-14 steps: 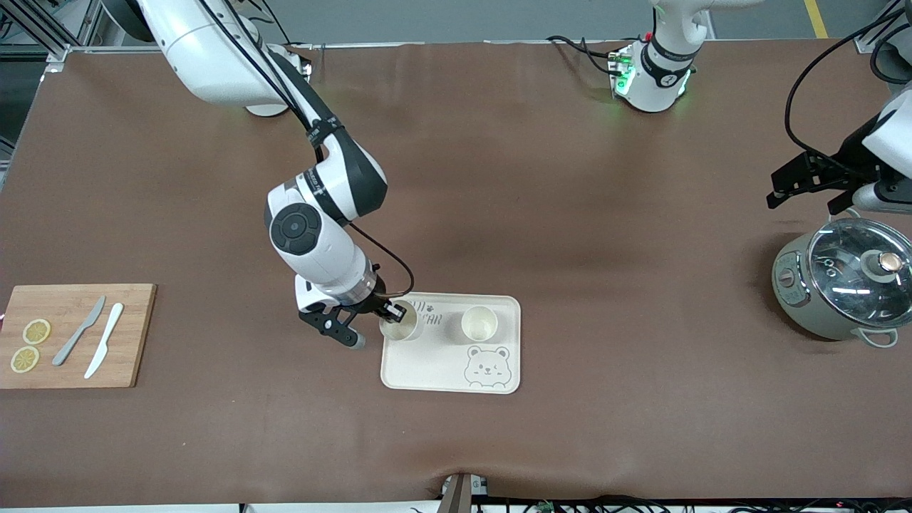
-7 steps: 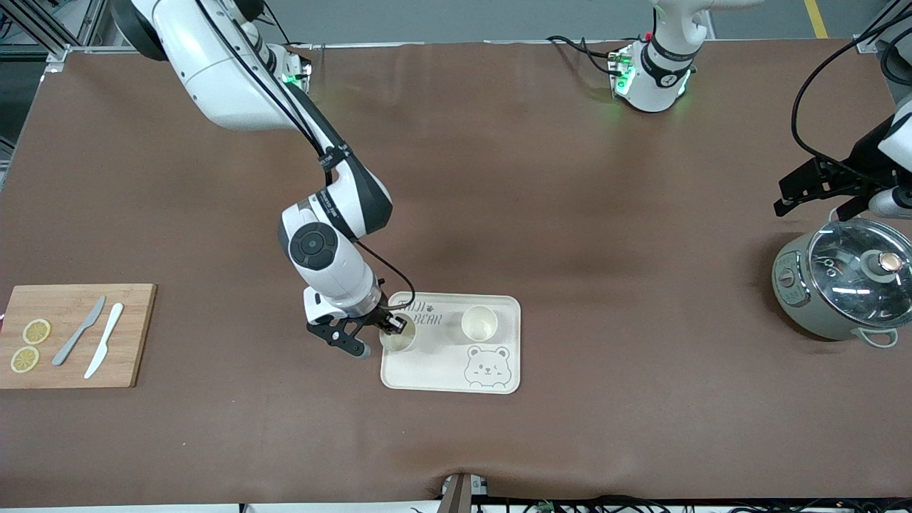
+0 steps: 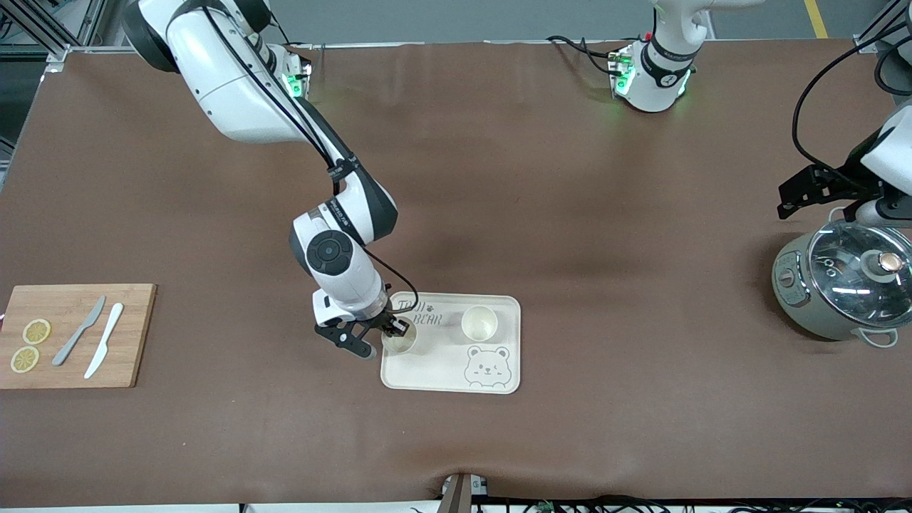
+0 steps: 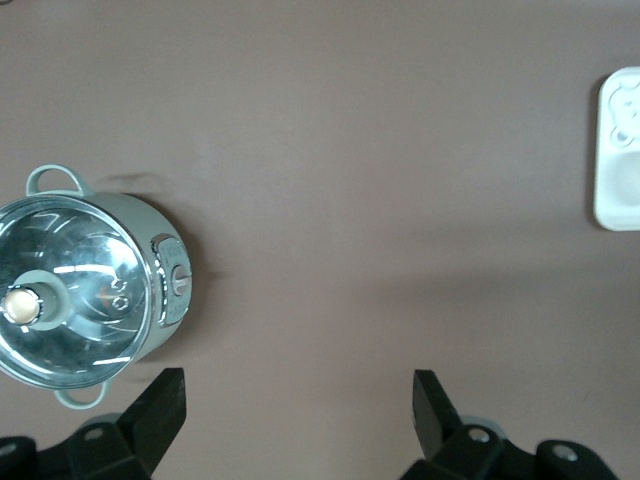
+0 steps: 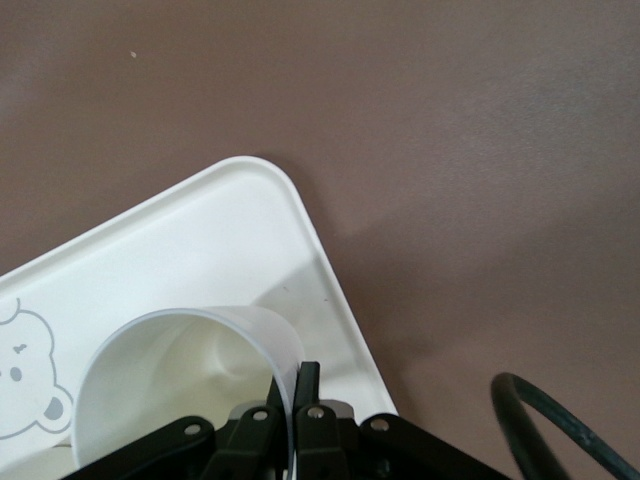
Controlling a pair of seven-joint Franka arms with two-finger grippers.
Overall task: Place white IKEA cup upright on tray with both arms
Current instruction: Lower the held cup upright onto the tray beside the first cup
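The cream tray (image 3: 434, 367) with the bear drawing lies on the brown table. A white cup (image 3: 479, 323) stands upright on it toward the left arm's end. My right gripper (image 3: 394, 330) is shut on the rim of a second white cup (image 3: 400, 343), upright over the tray's corner toward the right arm's end. In the right wrist view the fingers (image 5: 306, 385) pinch the cup's wall (image 5: 170, 370) above the tray (image 5: 220, 220). My left gripper (image 4: 298, 400) is open and empty, up beside the pot (image 3: 844, 285).
A grey-green pot with a glass lid (image 4: 85, 290) stands at the left arm's end. A wooden cutting board (image 3: 75, 335) with two knives and lemon slices lies at the right arm's end. The tray's edge shows in the left wrist view (image 4: 620, 150).
My right gripper has carried the cup lower onto the tray's corner and a little nearer the front camera. My left gripper has shifted slightly by the pot.
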